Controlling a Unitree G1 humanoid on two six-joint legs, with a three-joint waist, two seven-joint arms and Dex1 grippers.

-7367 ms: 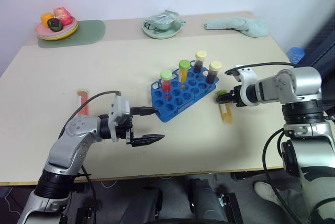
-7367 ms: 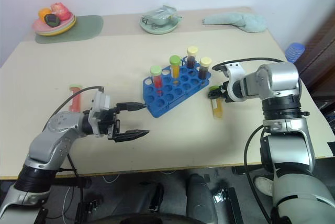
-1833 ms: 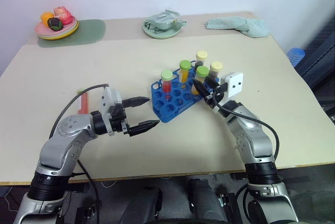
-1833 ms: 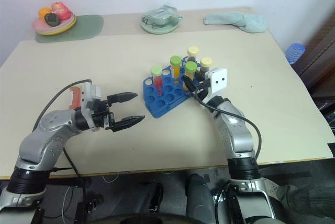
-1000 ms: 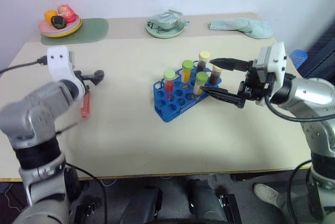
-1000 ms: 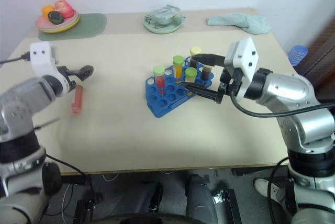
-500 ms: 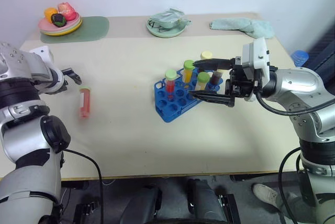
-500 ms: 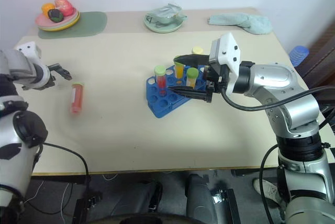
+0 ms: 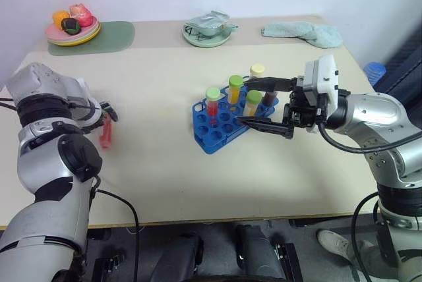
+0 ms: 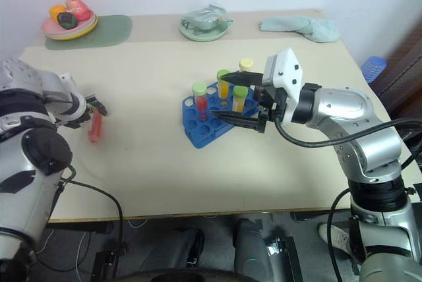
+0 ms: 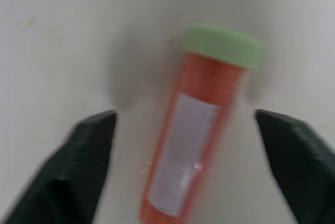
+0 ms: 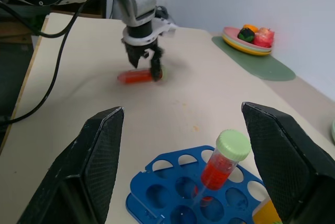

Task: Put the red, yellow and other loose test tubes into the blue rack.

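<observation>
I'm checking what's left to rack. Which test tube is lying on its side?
The red, green-capped test tube lying on the beige table, between the left gripper's open fingers. The others stand upright in the blue rack.

The red test tube bears a white label, nothing legible.

Left wrist view: green-capped red plastic test tube blurred, label unreadable; its lower end cut off by the frame edge.
</observation>
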